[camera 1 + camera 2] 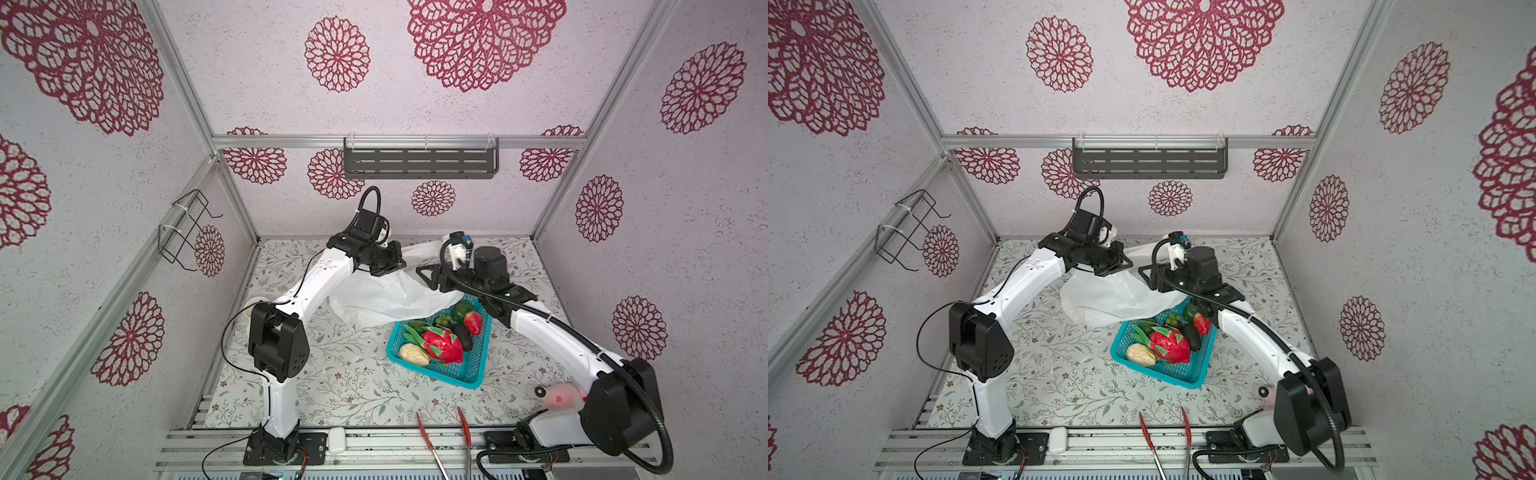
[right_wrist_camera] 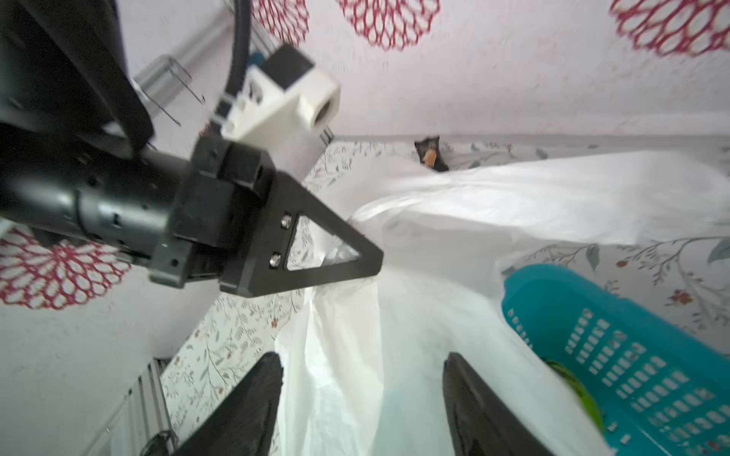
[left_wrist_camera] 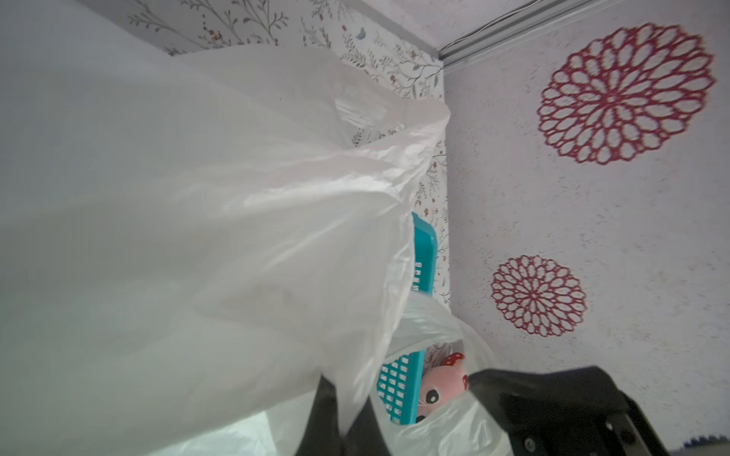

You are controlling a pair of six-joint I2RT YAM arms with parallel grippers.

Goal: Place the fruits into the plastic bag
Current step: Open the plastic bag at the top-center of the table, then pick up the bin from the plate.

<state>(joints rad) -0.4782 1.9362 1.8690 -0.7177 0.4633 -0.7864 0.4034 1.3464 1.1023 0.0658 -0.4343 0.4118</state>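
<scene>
The plastic bag (image 1: pixel 386 297) is a thin white sheet hanging above the mat at the back, and its lower edge drapes over the teal basket's far corner. My left gripper (image 1: pixel 395 266) is shut on the bag's upper edge; in the left wrist view the film (image 3: pixel 197 237) is pinched between the fingers (image 3: pixel 330 422). My right gripper (image 2: pixel 363 371) stands open beside it, with loose bag film (image 2: pixel 434 237) between its fingers. The fruits lie in the basket: dragon fruit (image 1: pixel 442 345), pale pear-like one (image 1: pixel 412 354), avocado (image 1: pixel 463 336), strawberry (image 1: pixel 473 322), green round one (image 1: pixel 461 309) and small dark one (image 1: pixel 442 320).
The teal perforated basket (image 1: pixel 469 374) sits mid-mat, right of centre. A pink plush toy (image 1: pixel 559 395) lies by the right arm's base. Red tongs (image 1: pixel 432 444) and a white case (image 1: pixel 336 439) rest on the front rail. A dark shelf (image 1: pixel 419 160) and a wire rack (image 1: pixel 187 232) hang on the walls.
</scene>
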